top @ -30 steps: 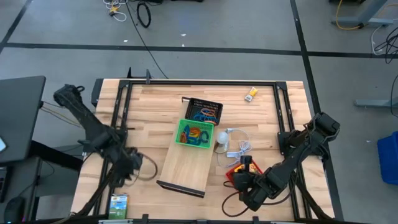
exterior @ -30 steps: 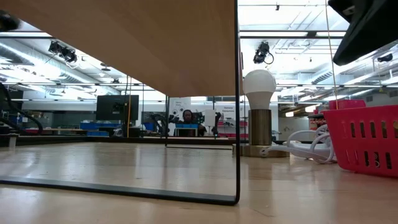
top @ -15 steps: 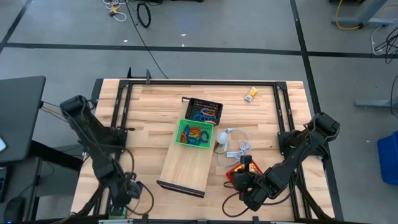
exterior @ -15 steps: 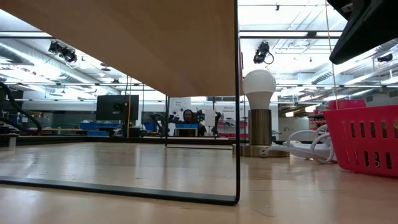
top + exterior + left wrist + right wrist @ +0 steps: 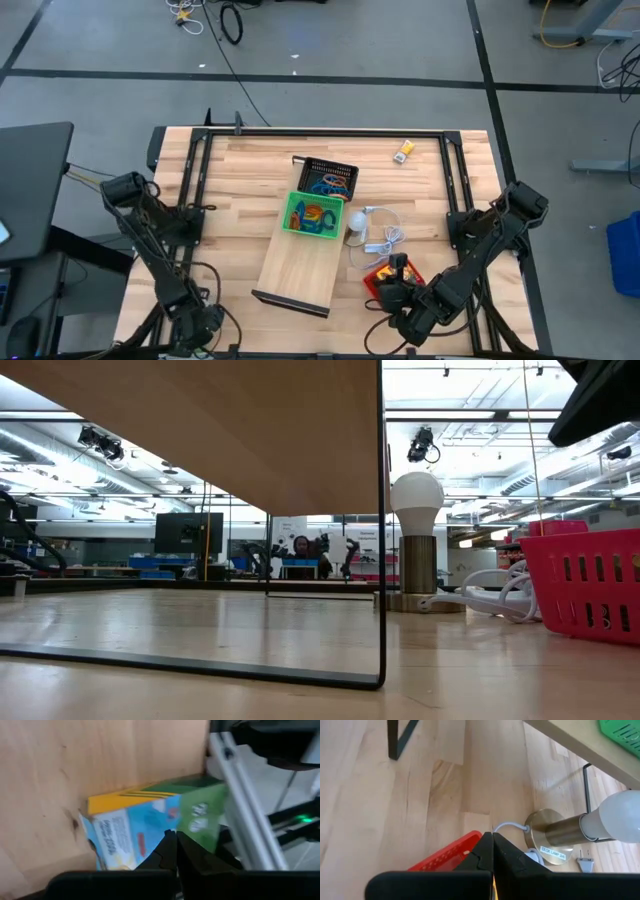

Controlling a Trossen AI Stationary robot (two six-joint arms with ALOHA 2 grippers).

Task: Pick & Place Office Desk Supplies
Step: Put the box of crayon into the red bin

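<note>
Left claw (image 5: pixel 175 845), clenched, seemingly touches card box (image 5: pixel 150 827) lying end-on to table edge.

left arm (image 5: pixel 150 240): showing matte black jointed links, thin cable looping | right arm (image 5: pixel 480 250): showing matching black segments | jaws: tapering to dark wedges
</note>
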